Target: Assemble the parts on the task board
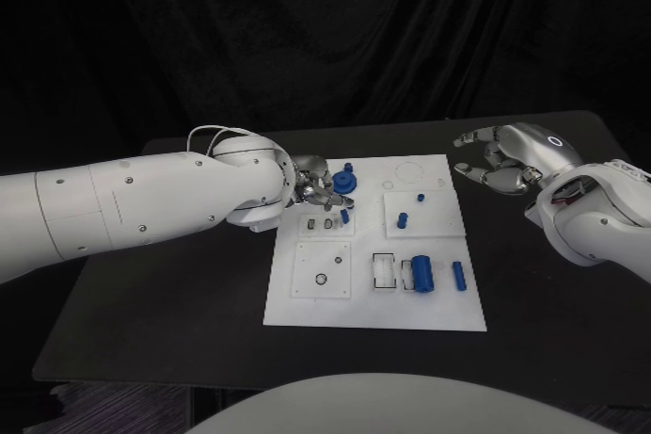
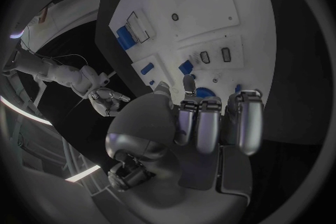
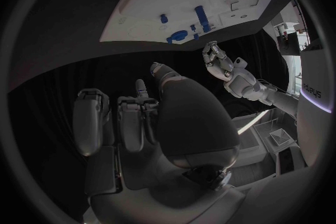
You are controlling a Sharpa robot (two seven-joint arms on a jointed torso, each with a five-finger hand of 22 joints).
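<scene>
Head view: the left hand (image 1: 315, 187) hovers over the upper left of the white board (image 1: 377, 302) at the frame's centre, fingertips at a blue round part (image 1: 347, 182); whether it grips the part cannot be told. The right hand (image 1: 505, 161), upper right, holds nothing, its fingers curled apart off the board's corner. A large blue cylinder (image 1: 422, 273) lies at lower centre. From the left wrist, the fingers (image 2: 210, 123) partly hide that round part.
</scene>
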